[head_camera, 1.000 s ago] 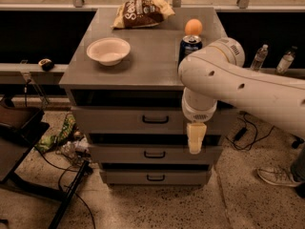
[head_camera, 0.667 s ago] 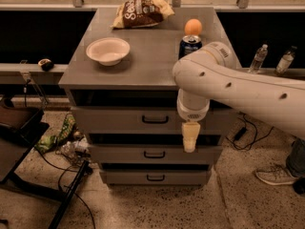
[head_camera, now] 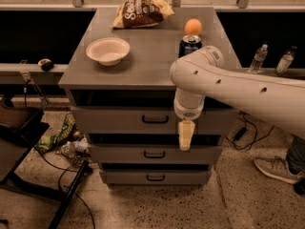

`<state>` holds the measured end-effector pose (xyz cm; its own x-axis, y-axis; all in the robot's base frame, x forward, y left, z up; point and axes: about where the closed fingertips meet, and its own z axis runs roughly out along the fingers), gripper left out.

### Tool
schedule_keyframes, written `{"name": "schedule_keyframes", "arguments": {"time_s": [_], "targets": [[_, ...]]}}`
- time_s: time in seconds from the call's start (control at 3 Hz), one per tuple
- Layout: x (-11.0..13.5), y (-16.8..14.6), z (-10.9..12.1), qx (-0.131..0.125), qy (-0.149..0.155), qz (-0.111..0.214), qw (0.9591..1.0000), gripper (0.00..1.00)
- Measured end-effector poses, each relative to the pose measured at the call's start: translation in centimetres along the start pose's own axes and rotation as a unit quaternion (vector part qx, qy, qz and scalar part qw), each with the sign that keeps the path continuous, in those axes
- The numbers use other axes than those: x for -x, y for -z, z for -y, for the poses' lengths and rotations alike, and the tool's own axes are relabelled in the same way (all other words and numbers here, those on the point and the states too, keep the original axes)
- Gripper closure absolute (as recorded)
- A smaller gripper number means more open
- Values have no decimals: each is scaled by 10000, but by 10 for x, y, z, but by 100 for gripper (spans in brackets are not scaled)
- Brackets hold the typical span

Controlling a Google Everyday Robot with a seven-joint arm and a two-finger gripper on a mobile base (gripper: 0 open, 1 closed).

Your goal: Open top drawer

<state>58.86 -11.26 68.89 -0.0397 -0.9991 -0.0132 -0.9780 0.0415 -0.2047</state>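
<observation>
The top drawer (head_camera: pixel 119 119) is the uppermost of three gray drawers in a gray cabinet. Its flat front carries a small black bar handle (head_camera: pixel 155 119) at centre, and the front sits level with the two drawers below. My gripper (head_camera: pixel 185 140) hangs point-down from the white arm, in front of the drawer fronts. It is a little right of and below the handle, with its tip at the gap above the middle drawer (head_camera: pixel 155 154). Its cream fingers are wide open and hold nothing.
On the cabinet top (head_camera: pixel 147 63) stand a white bowl (head_camera: pixel 107 50), a chip bag (head_camera: pixel 140 12), an orange (head_camera: pixel 192 26) and a blue can (head_camera: pixel 189 46). The bottom drawer (head_camera: pixel 156 177) is near the floor. Cables and litter (head_camera: pixel 62 137) lie at left; a shoe (head_camera: pixel 274 168) is at right.
The arm and gripper have shifted a little to the left, closer to the top drawer's handle. The drawers have not moved.
</observation>
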Motion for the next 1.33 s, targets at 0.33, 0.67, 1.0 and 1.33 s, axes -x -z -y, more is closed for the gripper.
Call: {"name": "schedule_keyframes", "arguments": {"time_s": [0.33, 0.67, 1.0, 1.33], "targets": [[6, -14, 0, 144, -88, 141, 9998, 18], [-1, -16, -10, 214, -317, 196, 9991, 42], [-1, -13, -9, 213, -318, 196, 9991, 65], [-1, -5, -7, 213, -318, 196, 9991, 89]]}}
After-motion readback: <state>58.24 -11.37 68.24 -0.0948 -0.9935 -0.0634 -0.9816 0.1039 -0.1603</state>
